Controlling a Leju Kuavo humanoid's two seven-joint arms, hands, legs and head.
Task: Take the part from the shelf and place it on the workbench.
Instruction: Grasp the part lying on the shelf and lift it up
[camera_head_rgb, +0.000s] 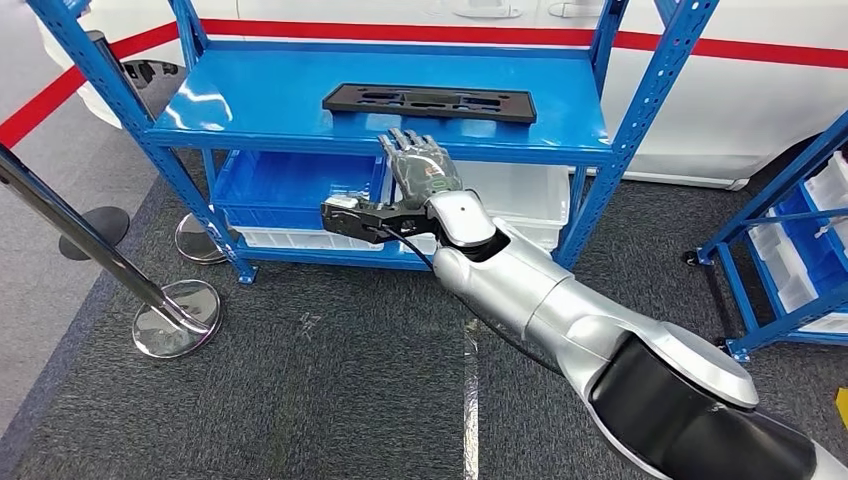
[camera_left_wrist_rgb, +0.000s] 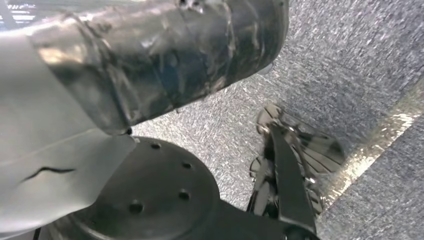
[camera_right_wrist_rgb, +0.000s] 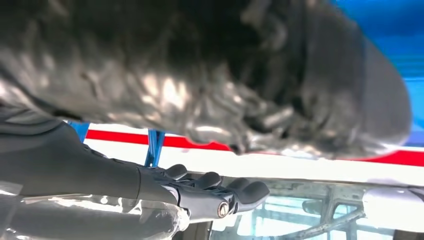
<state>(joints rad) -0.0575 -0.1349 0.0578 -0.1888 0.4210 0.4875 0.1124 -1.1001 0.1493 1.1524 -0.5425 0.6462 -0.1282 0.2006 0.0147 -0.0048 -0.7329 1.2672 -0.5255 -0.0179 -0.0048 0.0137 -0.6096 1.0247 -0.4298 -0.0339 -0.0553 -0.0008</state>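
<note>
shelf (camera_head_rgb: 270, 100): blue steel rack, top deck at 12 o'clock of head view
part (camera_head_rgb: 429, 102): flat black plate, lies on top deck, 12 o'clock from right hand
right hand (camera_head_rgb: 420, 165): fingers spread flat, holds nothing, just short of deck's front edge, part untouched
risk: plate is thin and flat; fingers may push it back instead of getting under, or knuckles catch the deck lip
left hand: hangs low, state unclear

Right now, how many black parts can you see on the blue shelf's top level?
1. The black part lies flat near the front of the shelf's top level, just beyond the right hand. Lower levels hold bins, whose contents are partly hidden.
</note>
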